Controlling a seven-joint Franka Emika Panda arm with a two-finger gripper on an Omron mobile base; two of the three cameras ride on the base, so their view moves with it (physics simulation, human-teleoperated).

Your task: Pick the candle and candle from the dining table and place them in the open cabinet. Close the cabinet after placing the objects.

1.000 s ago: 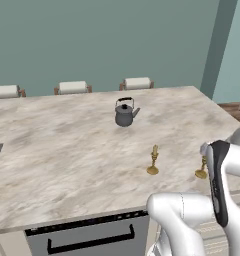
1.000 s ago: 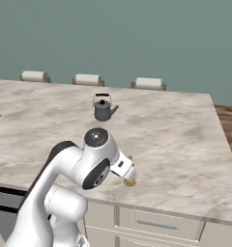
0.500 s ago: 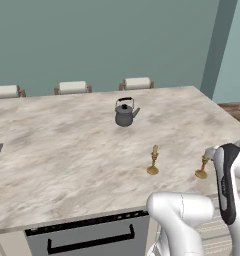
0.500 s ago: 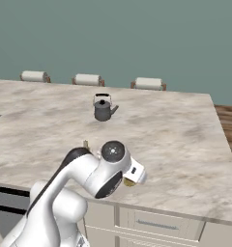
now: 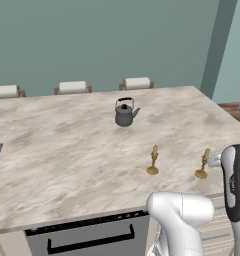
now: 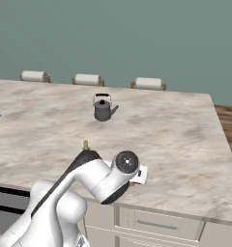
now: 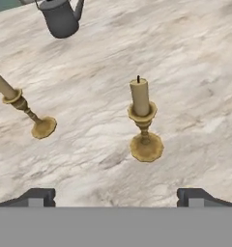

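Jaws: standing wide apart, gripping nothing; the two dark finger tips are showing at the lower edge of the hand view.
Gripper [image 7: 116, 195]: hovering above the marble, looking down at the nearer candle, apart from it.
Nearer candle [image 7: 143, 120]: a pale-yellow stub candle in a slim brass candlestick with a round flared foot, standing upright on the table between the finger tips' lines; in the left base view it [image 5: 203, 164] is sitting just beside the white arm [image 5: 235, 180].
Second candle [image 7: 22, 107]: a matching pale-yellow stub in a brass stick, standing upright to one side [image 5: 153, 160], apart from the first.
Right base view: one candle tip [image 6: 85, 144] is peeking above the arm; which candle is probably not decidable.
Dark grey kettle [image 5: 125, 112]: resting farther back on the table.
Dining table [image 5: 62, 150]: a wide beige, grey-veined marble top, carrying both candles and the kettle.
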